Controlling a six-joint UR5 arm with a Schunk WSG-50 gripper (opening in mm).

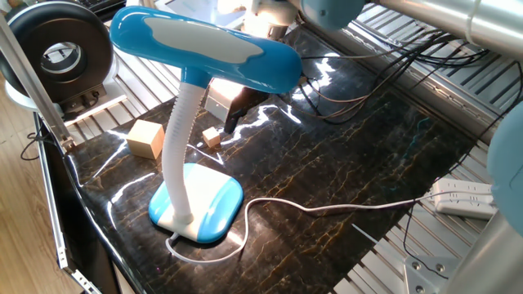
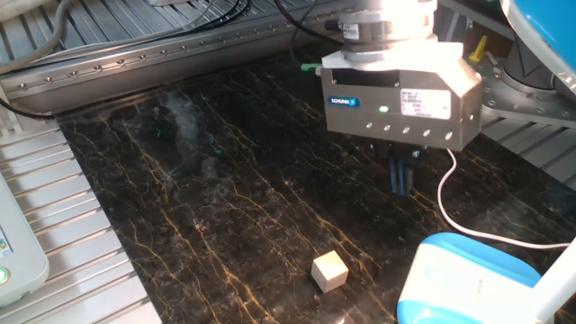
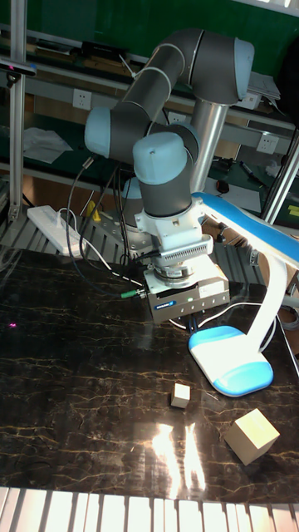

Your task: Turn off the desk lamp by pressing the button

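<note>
Care is needed: the gripper (image 2: pixel 400 177), fingers seemingly together though this cannot be told, is to be carried over the desk lamp (image 3: pixel 232 368) base, the button being unseen.

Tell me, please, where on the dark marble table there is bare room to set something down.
The widest bare patch runs from the gripper to the ribbed metal edge. It is crowded around the lamp base, with the small wooden cube, large wooden cube and white cord.
</note>
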